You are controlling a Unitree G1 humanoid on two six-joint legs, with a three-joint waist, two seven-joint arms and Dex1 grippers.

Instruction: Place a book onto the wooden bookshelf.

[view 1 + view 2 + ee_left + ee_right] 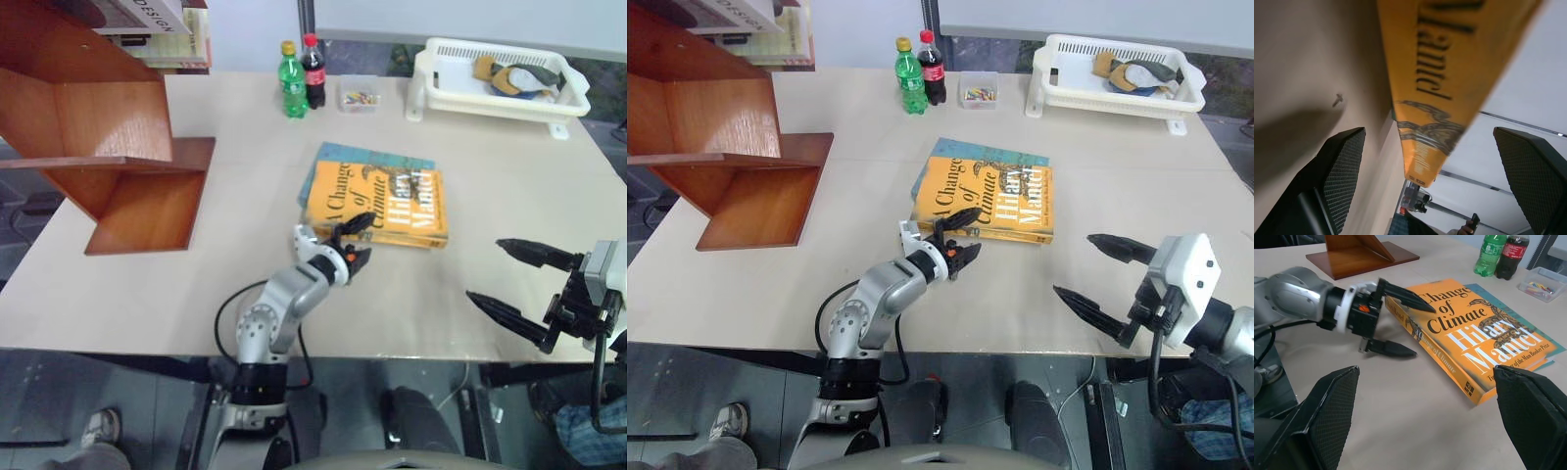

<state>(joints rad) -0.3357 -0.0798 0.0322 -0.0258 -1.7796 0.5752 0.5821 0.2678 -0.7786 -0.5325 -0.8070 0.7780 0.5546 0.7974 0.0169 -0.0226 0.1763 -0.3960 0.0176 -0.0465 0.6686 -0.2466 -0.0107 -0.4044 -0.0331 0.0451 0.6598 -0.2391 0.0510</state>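
Head view: the book (377, 204) lies flat mid-table on a teal book (338, 155), the wooden bookshelf (103, 137) far left. Left gripper (355, 243) spread wide at the book's near-left corner; right gripper (509, 279) open, near right.

Right wrist view: one left finger (1405, 296) above the cover, the other on the table.

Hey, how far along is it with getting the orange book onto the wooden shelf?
Early. Nothing is shelved: the orange book lies flat on the table, on top of a teal book. In hand: the left gripper is open, its fingers straddling the book's spine edge. Left: closing, lifting, carrying it to the wooden bookshelf.
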